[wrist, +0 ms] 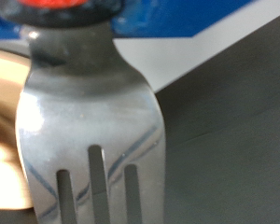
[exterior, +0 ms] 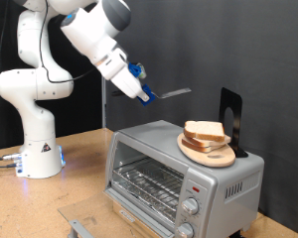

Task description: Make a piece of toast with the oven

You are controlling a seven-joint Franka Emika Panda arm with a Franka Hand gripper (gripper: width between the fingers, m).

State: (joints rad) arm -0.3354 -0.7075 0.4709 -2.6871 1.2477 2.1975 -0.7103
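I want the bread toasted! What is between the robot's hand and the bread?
In the exterior view, the gripper holds a slotted spatula that sticks out toward the piece of toast on the wooden plate. Past the spatula's tip there is only air.

Light wooden tabletop (exterior: 84,193), carrying the silver oven (exterior: 184,178) at the exterior view's right and the white robot base (exterior: 38,157) at its left, well apart. Grey handle of the oven's open glass door showing near the tabletop's bottom edge.
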